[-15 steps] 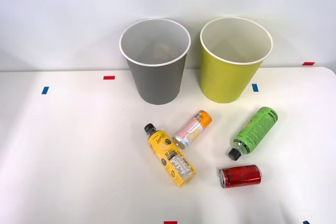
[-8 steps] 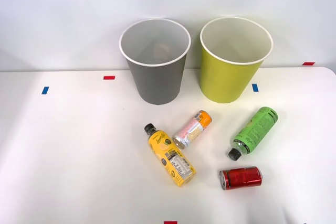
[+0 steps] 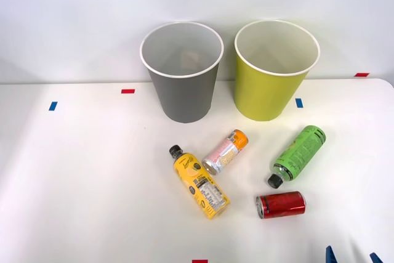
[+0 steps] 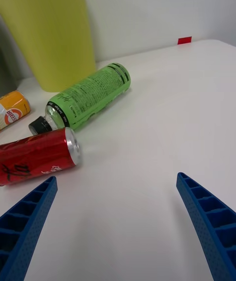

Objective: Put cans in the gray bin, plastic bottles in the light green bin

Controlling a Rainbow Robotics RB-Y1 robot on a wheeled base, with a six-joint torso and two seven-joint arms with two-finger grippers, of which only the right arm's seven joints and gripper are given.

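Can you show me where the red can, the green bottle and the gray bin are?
red can (image 3: 281,204), front view, middle of its side
green bottle (image 3: 298,154), front view, on its label
gray bin (image 3: 184,98), front view, outer wall

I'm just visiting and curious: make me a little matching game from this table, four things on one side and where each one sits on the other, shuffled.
Things:
1. red can
2. pink can
3. yellow bottle
4. green bottle

Places:
A. between the two bottles
B. farthest to the robot's left of the four
C. nearest the open right gripper
D. lying in front of the light green bin, cap toward the red can

Pairs: 1-C, 2-A, 3-B, 4-D
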